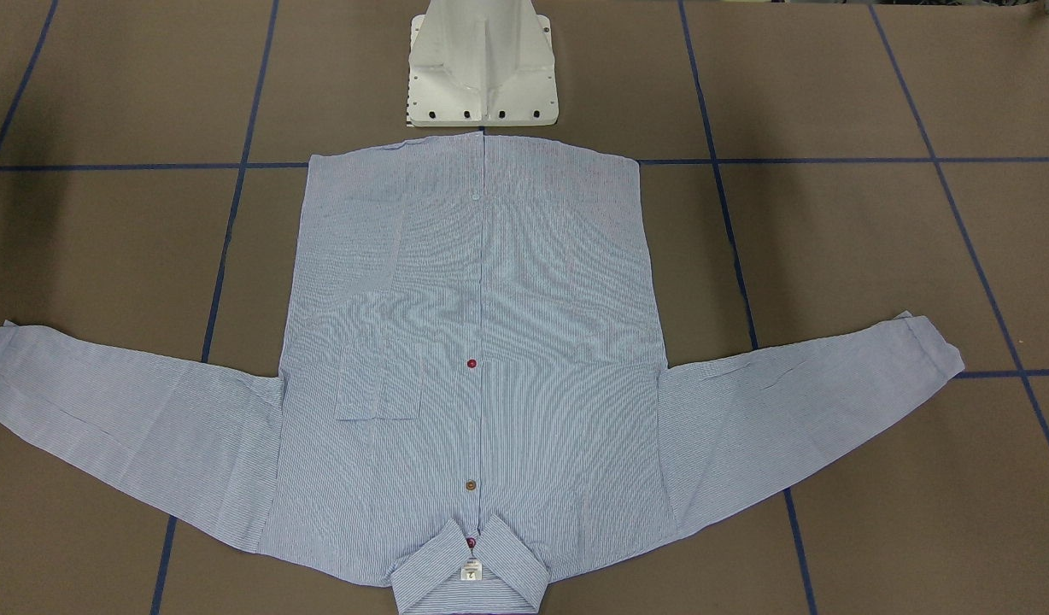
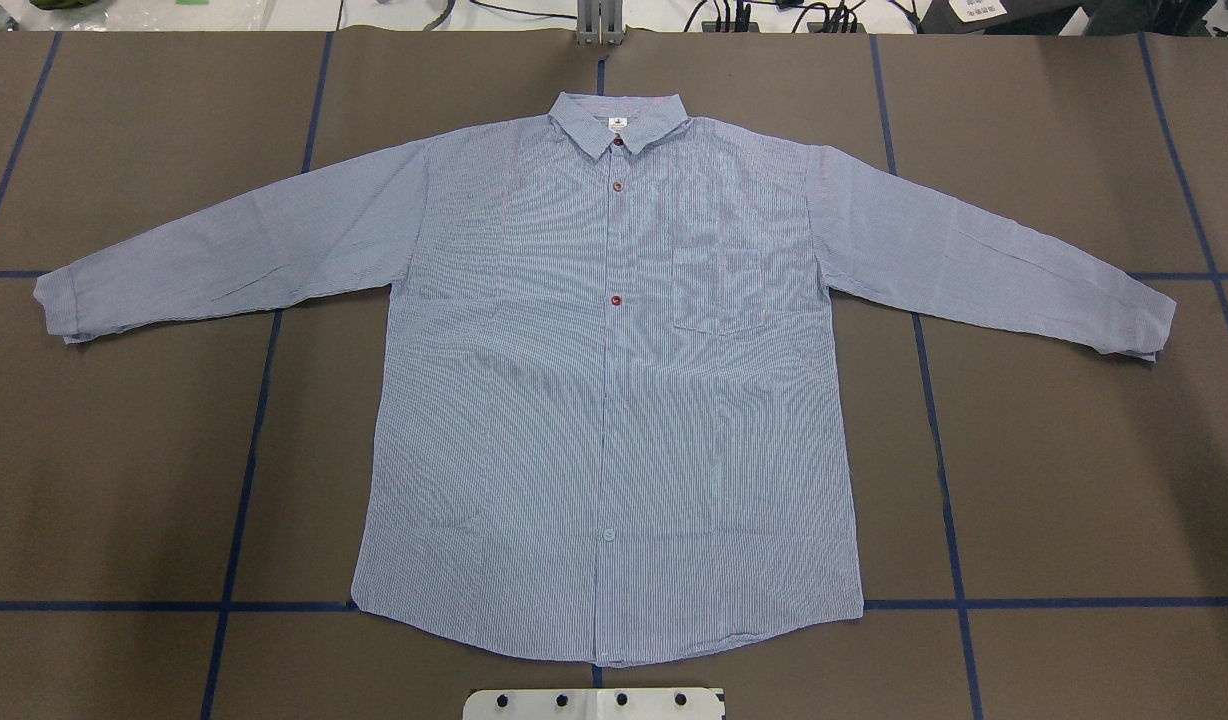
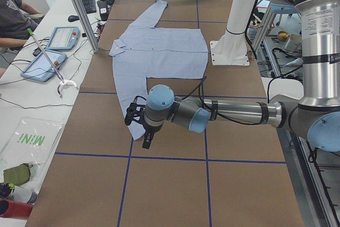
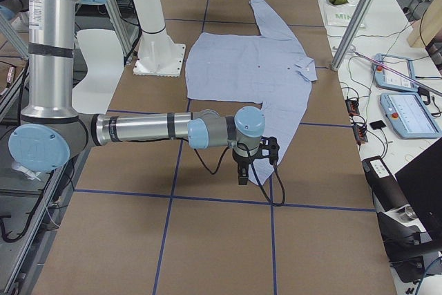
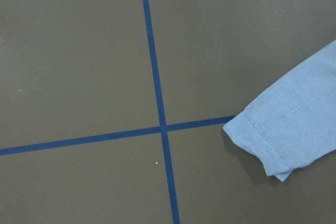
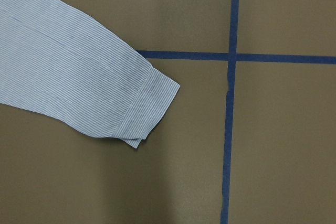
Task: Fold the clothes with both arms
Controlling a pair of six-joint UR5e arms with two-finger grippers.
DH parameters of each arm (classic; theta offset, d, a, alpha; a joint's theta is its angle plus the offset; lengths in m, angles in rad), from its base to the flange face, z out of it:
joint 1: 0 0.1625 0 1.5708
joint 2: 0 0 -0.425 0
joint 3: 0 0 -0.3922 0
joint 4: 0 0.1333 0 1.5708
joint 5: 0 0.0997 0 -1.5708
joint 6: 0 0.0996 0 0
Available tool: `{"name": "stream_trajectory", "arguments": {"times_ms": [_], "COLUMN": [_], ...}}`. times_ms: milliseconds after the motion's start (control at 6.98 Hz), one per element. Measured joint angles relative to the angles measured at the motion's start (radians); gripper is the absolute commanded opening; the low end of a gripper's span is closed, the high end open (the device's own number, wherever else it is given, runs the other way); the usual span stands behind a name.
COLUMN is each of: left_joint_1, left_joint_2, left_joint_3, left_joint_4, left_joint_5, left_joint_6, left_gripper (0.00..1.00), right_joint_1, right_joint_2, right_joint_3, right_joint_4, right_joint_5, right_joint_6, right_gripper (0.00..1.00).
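The light is bright and even, and it seems to come from above. The brown paper counter (image 2: 124, 450) has no shine. The light blue striped shirt (image 2: 614, 400) makes only a thin, soft shadow by its cuff in both wrist views. Its fine stripes turn into wavy ripples in the two top views. Everything looks sharp. In the side views the grey metal posts (image 4: 360, 15) lean near the edges.
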Motion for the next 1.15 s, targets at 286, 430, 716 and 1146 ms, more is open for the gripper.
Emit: {"name": "stream_trajectory", "arguments": {"times_ms": [286,430,716,1146], "left_joint_1": [0.001,0.002,0.005,0.007], "left_joint_2": [0.001,0.001,0.001,-0.008], "left_joint_3": [-0.010,-0.008,-0.009,-0.028], "left_joint_4": [-0.002,-0.003,-0.010,-0.015], "left_joint_5": [-0.001,0.000,-0.004,-0.006], "left_joint_6": [-0.002,-0.003,-0.005,-0.005], "left_gripper": [0.99,0.99,0.99,0.99], "right_joint_1": [0.000,-0.001,-0.011,-0.125], "right_joint_2": [0.001,0.004,0.012,0.018], "right_joint_3": [-0.005,-0.014,-0.029,-0.085], "right_joint_4": [0.001,0.001,0.006,0.136], "right_joint_5": [-0.001,-0.002,-0.002,-0.029], "right_joint_6": [-0.002,-0.001,0.001,0.149], "right_gripper": [1.00,1.00,1.00,0.95]}}
